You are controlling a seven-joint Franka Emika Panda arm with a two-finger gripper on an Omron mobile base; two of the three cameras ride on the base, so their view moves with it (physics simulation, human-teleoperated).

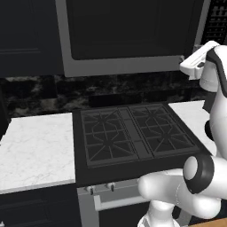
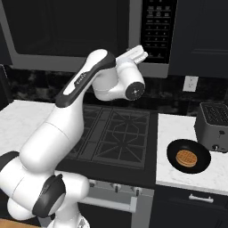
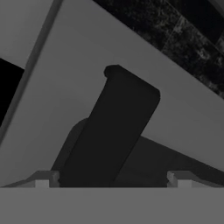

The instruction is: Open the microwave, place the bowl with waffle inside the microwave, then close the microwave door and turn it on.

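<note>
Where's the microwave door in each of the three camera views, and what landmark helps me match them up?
Left base view: the microwave door sits top centre, its grey lower frame above the stove.
Right base view: top left, partly behind the arm.
Hand view: close up and tilted, grey frame with the black bar handle in the middle.
Shared landmark: the dark marbled backsplash just below the door.

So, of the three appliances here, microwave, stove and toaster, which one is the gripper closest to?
The microwave, mounted above the stove. The gripper is up at its black door handle, far from the toaster on the counter.
</note>
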